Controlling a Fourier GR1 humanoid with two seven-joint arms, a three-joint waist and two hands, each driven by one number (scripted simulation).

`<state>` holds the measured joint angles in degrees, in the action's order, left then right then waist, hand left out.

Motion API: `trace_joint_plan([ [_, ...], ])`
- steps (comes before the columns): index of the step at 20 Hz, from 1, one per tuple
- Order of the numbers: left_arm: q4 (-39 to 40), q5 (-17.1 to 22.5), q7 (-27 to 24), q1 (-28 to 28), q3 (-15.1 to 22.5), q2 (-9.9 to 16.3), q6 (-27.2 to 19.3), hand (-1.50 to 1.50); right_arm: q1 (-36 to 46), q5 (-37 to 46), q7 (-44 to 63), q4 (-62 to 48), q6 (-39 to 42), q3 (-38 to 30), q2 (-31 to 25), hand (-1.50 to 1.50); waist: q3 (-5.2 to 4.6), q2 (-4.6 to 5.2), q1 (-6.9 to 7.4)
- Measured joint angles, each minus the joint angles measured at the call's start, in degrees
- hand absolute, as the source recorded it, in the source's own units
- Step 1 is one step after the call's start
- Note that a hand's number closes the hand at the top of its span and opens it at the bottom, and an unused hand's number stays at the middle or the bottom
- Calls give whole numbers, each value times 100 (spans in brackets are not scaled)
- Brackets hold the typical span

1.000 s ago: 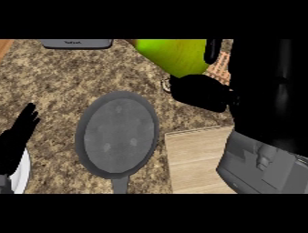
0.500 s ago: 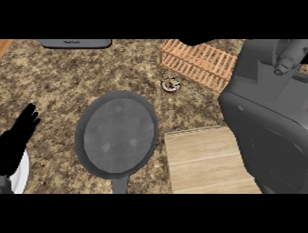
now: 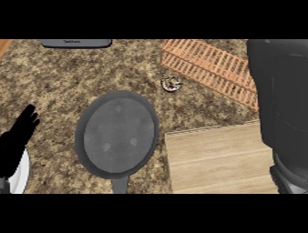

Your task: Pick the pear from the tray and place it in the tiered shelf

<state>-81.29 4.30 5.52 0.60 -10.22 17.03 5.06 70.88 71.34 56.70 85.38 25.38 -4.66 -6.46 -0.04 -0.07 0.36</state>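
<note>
The grey oval frying pan lies in the middle of the counter with nothing on it, its handle pointing toward the lower edge. The orange wire tiered shelf (image 3: 210,68) stands at the upper right. No pear shows anywhere. My right forearm (image 3: 291,113) fills the right side and reaches up past the shelf; its hand is cut off by the picture's upper edge. My left hand (image 3: 12,143) rests open at the lower left, fingers up, holding nothing.
A small round object (image 3: 172,84) lies just left of the shelf. A wooden board (image 3: 217,159) sits at the lower right beside the frying pan. A white plate (image 3: 22,175) is under my left hand. A grey item (image 3: 76,43) lies at the far edge.
The right arm has swung up and to the right; the hand and the green pear that showed at the top a second ago are out of view. The left hand has not moved.
</note>
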Motion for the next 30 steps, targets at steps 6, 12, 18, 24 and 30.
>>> trace_joint_plan([
  [6,11,-28,-94,30,-51,-10,31,0,-121,75,-190,-501,-380,-326,-132,150,2,11,12],
  [12,37,-53,89,-140,-57,-17,20,0,-261,38,-420,-1249,-1102,-667,-311,150,2,20,25],
  [18,-47,-115,-1,31,-26,-101,18,0,-452,125,-336,-1725,-1677,-894,-448,-150,2,18,34],
  [24,-56,-130,15,23,-81,-111,32,0,-653,-83,-757,-1982,-1930,-934,-700,-150,4,12,12],
  [30,-75,-77,104,-66,-177,-45,99,0,-775,-421,-829,-1752,-2444,-1076,-563,-150,3,7,0],
])
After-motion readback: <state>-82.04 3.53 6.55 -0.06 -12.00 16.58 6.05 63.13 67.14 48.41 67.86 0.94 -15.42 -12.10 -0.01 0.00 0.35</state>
